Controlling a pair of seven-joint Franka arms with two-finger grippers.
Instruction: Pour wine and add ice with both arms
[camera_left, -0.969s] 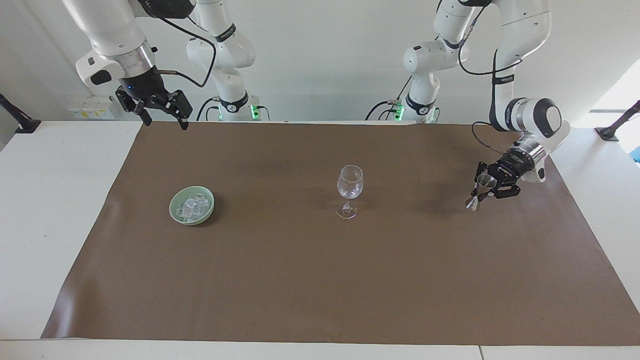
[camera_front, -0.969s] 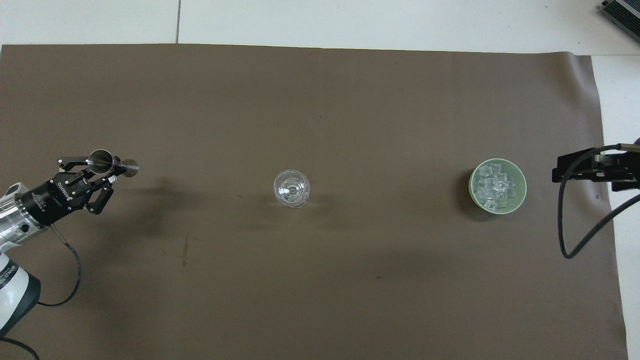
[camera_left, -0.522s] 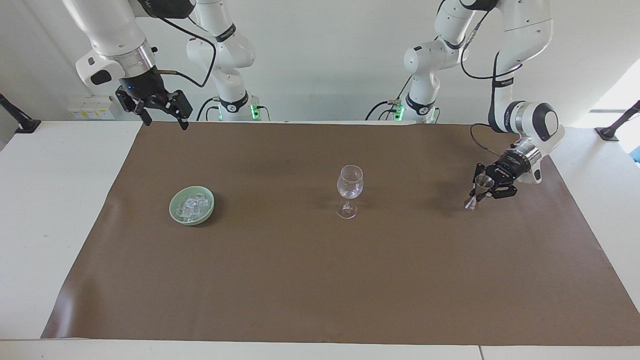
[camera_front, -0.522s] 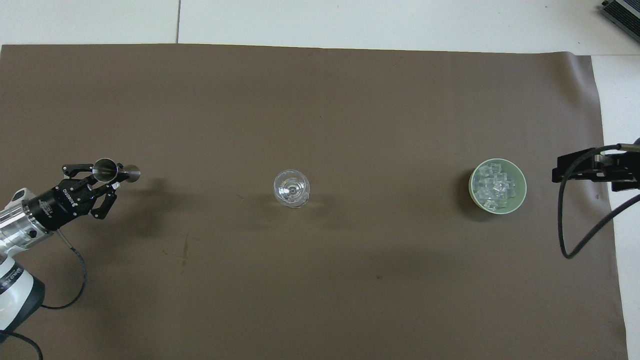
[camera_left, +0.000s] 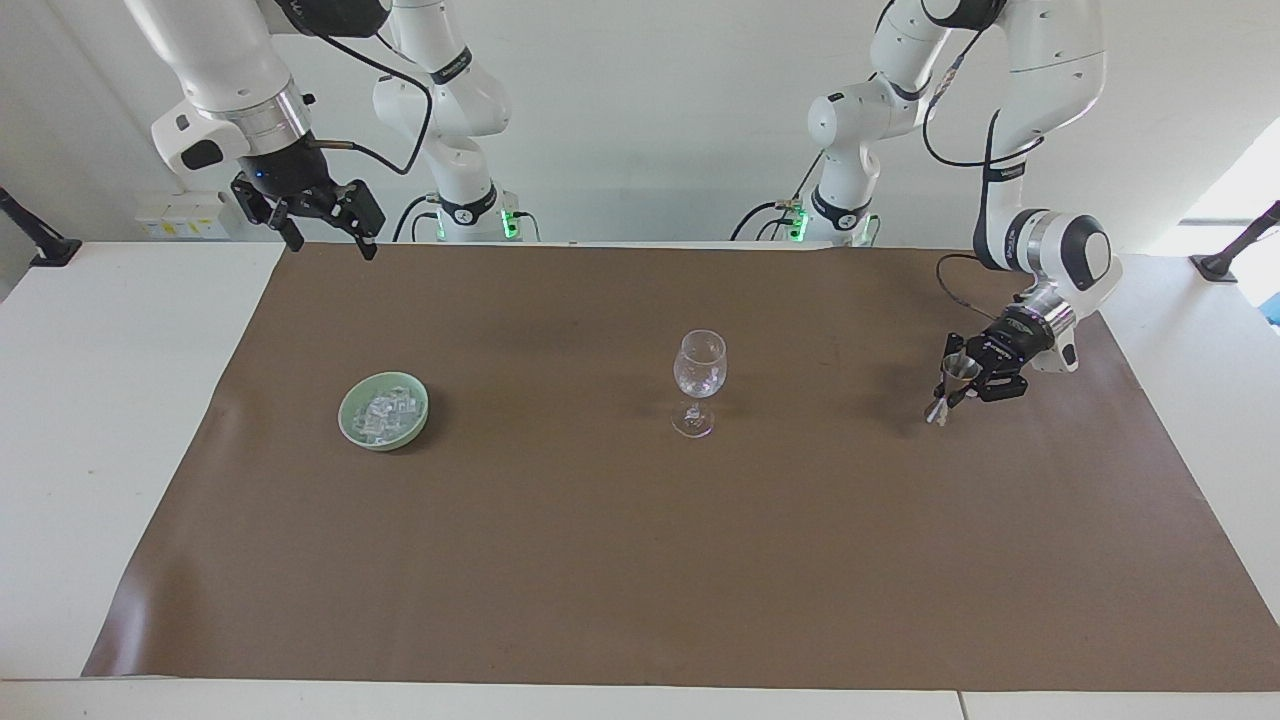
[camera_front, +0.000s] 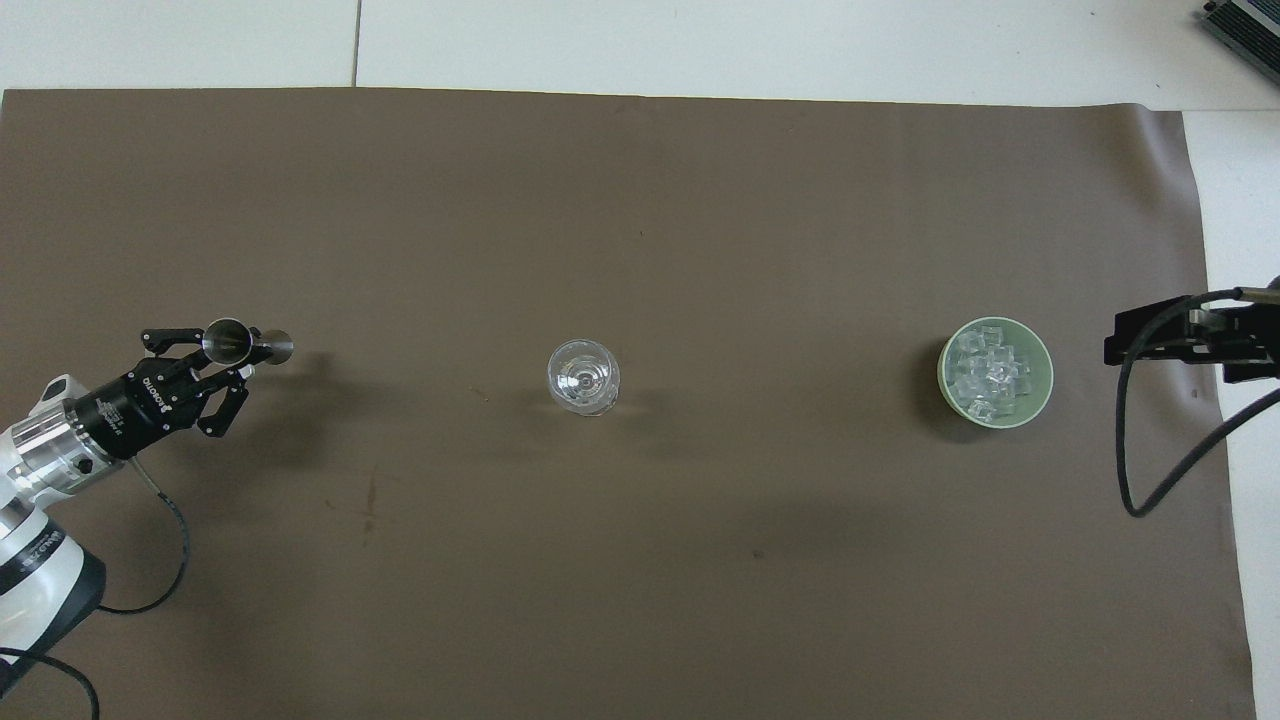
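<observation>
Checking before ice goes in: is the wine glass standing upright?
Upright: the wine glass stands on its foot on the brown mat, bowl above stem.

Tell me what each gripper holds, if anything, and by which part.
The left gripper is shut on a metal measuring cup, gripped near its narrow waist. The right gripper is open and holds nothing, waiting above the table's edge.

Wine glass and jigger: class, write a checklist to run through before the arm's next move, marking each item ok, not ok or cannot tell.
1. Left gripper shut on the metal jigger: ok.
2. Jigger level: not ok, it tilts.
3. Liquid in the jigger: cannot tell.
4. Wine glass upright at the middle of the brown mat: ok.
5. Ice in the green bowl: ok.
6. Right gripper waiting open, raised near the mat's edge: ok.
</observation>
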